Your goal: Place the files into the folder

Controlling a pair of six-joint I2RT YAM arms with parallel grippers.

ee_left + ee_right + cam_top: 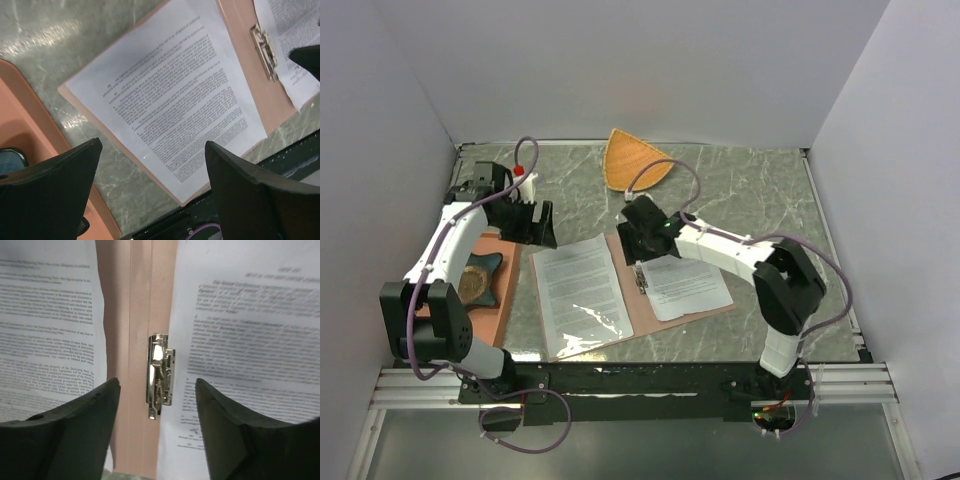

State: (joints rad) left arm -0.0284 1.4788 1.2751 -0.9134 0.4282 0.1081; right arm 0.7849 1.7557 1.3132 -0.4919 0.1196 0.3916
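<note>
Right wrist cam is basically the whole story: my right gripper (156, 390) hangs with its jaws spread wide, straddling the little metal clip (160, 360) on the spine of the folder (137, 315). Not touching anything that I can see. My left gripper (152, 150) is spread apart too, hovering above the far end of the left sheet (578, 295).

The folder lies open and flat mid-table, left sheet on one half, right sheet (688, 285) on the other, its edge right up against the clip. Can't tell if the clip actually pins it.

What worries me: this paper is thin and loose. If I nudge the clip sideways, I reckon the right sheet skews or slides off the card. Fold the cover over carelessly and the left sheet could ride along, buckle, or poke out past the edge.

Around it: salmon tray (498, 318) just beside the folder's left side, with a teal star-shaped thing (480, 278) in it, so it crowds my left arm a bit. The orange fan-shaped dish (632, 160) sits at the back of the table (750, 190), well apart.
</note>
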